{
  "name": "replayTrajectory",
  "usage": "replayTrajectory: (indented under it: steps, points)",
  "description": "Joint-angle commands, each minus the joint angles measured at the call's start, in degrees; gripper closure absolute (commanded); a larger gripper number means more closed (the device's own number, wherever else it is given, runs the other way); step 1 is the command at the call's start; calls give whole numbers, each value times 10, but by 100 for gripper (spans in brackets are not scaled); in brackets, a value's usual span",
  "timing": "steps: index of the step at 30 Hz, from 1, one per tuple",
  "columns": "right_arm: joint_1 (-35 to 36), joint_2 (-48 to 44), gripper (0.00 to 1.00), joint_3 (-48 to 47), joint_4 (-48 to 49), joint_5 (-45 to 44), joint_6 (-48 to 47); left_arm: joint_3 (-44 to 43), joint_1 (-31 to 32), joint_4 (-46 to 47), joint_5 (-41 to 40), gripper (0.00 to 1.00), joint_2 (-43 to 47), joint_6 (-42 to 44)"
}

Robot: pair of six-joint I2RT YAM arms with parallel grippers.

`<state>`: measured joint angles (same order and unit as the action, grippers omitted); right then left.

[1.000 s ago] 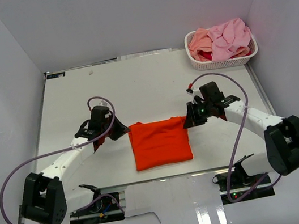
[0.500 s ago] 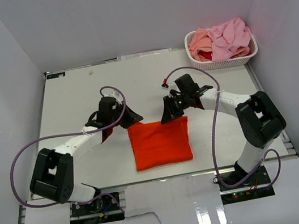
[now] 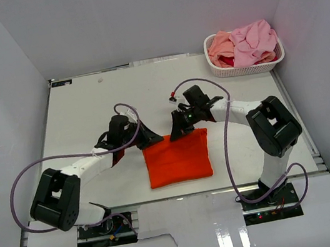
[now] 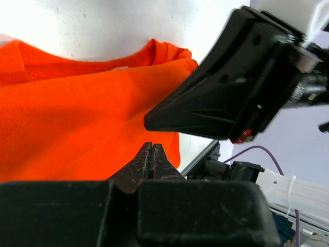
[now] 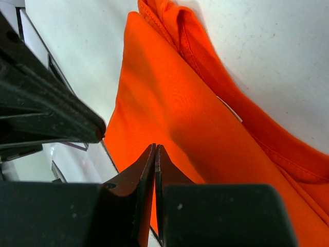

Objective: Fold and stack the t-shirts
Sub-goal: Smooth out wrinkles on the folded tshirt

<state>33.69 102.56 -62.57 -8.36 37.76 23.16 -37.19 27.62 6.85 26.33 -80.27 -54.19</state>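
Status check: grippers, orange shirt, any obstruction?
Left gripper and right gripper shut, empty, tips close together at orange t-shirt far edge. Shirt folded, flat on table. Nothing blocking; other shirts in basket.

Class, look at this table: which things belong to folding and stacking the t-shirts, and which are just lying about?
Belong to the job: folded orange t-shirt; pink t-shirt and peach t-shirt, heaped together.
Just there: white basket holding that heap; table.

White table (image 3: 81, 112); plain white walls (image 3: 134, 14) on three sides; even light.
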Motion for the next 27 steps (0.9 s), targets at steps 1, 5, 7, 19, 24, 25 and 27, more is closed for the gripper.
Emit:
replayTrajectory:
  steps: [1, 5, 7, 19, 24, 25, 27]
  points:
    - [2, 11, 92, -17, 28, 14, 7, 20, 2, 19, 31, 100, 49, -14]
    - [1, 22, 92, -30, 26, 21, 6, 69, 3, 21, 47, 100, 110, -29]
    - [3, 27, 92, -35, 25, 21, 6, 85, 6, 21, 58, 100, 121, -37]
    - [23, 56, 92, -79, 20, 21, 14, 183, 46, 169, 98, 100, 64, -81]
    - [34, 61, 92, -78, 28, 23, 21, 203, 72, 256, 94, 100, 6, -91]
    - [37, 61, 92, -77, 31, 23, 23, 204, 75, 265, 92, 100, -1, -93]
    - [37, 62, 92, -69, 42, 28, 29, 209, 85, 284, 87, 100, -11, -101]
